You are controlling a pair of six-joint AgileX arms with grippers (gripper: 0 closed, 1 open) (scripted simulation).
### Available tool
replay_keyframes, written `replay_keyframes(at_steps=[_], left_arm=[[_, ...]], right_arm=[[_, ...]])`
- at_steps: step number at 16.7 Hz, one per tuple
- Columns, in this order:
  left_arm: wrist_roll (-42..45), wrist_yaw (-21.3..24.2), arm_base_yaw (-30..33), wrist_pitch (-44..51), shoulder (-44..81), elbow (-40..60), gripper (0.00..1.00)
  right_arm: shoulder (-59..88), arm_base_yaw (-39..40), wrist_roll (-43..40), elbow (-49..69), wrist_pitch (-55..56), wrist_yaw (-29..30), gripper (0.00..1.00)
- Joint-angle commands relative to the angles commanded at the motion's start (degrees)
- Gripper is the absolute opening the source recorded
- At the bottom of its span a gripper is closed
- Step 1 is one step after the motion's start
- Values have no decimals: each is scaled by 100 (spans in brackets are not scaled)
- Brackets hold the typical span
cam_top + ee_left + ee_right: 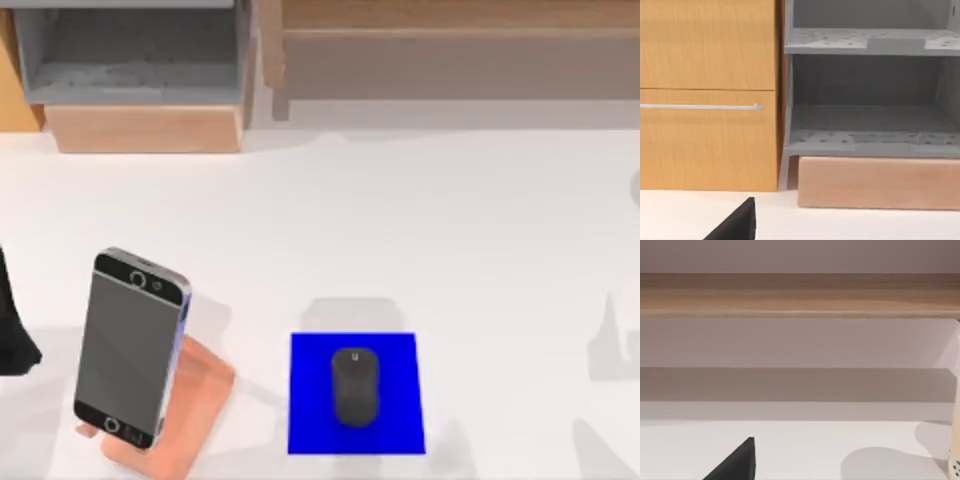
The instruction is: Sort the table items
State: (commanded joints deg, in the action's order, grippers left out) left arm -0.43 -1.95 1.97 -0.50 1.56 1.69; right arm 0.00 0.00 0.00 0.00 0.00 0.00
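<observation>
Top view: phone (128, 348) leans tilted on the pink stand (190, 410) near the left side of the surface (420, 230), screen facing up, its lower end down at the stand's front. Mouse (354, 387) lies on the blue mat (310, 400), about mid-surface toward the near edge — well apart from the phone. Behind the surface, a grey shelf unit (140, 60) on a pale wood base sits at upper left; a long wooden ledge (450, 30) runs to the right. A dark part of the left arm (12, 340) shows at the left edge of the top view. Left wrist view: faces an orange wood cabinet (707, 100) with a metal handle (700, 106) beside the grey shelves; a black tip of the left tool (737, 225) is in frame — spread or pressed together, cannot tell. Right wrist view: a black tip of the right tool (737, 465) over the surface, state likewise not readable; a sliver of the dotted cup (955, 455) stands at the frame edge, casting a round shadow.
</observation>
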Motion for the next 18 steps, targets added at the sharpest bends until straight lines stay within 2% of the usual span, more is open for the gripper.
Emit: replay_keyframes(at_steps=[2, 10, 14, 18], left_arm=[[40, 181, -182, 45, -143, -155, 100], [43, 195, -196, 50, -156, -169, 100], [43, 195, -196, 50, -156, -169, 100], [43, 195, -196, 50, -156, -169, 100]], right_arm=[[0, 0, 0, 0, 0, 0, 100], [170, -59, -1, 36, 104, -32, 100], [1169, -389, -9, 251, 732, -223, 100], [2875, -909, -15, 621, 1824, -559, 100]])
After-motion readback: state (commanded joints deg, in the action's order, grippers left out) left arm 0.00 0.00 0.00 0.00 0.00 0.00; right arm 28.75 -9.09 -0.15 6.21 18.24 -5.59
